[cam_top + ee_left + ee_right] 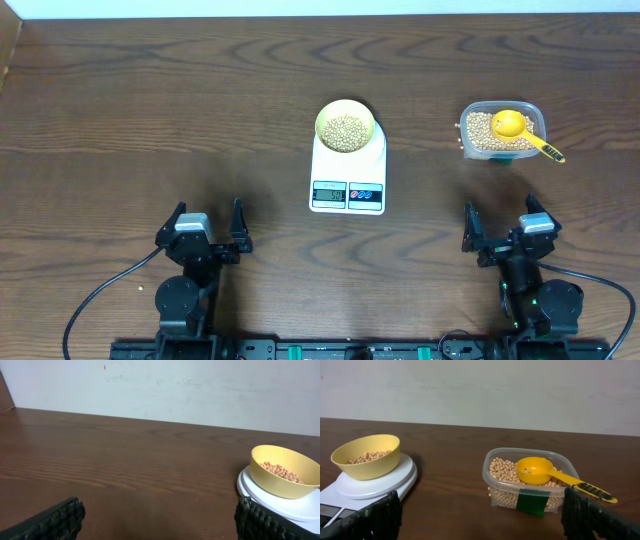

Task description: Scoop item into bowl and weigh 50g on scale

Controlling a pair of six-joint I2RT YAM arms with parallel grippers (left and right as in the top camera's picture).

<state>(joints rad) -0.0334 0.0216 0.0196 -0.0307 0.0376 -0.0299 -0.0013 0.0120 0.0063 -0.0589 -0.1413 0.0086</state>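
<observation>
Dark wood bench (150, 120). Tan beans (346, 131) in yellow bowl (320, 118), at 12 o'clock end of white scale (347, 172), bench centre. Clear tub (535, 108) of beans at 3 o'clock, yellow scoop (512, 124) inside. Left gripper (208, 216) at 7 o'clock, right gripper (500, 222) at 5 o'clock: both released, empty.

table (150, 120): dark wood, visible grain, low sheen | bowl (370, 465): yellow plastic, smooth, matt | scale (330, 172): white plastic, smooth, glossy platform | tub (506, 494): clear plastic, glossy | scoop (535, 470): yellow plastic, glossy | beans (347, 130): tan, smooth, matt skins | wall (480, 390): painted, matt, faintly scuffed
</observation>
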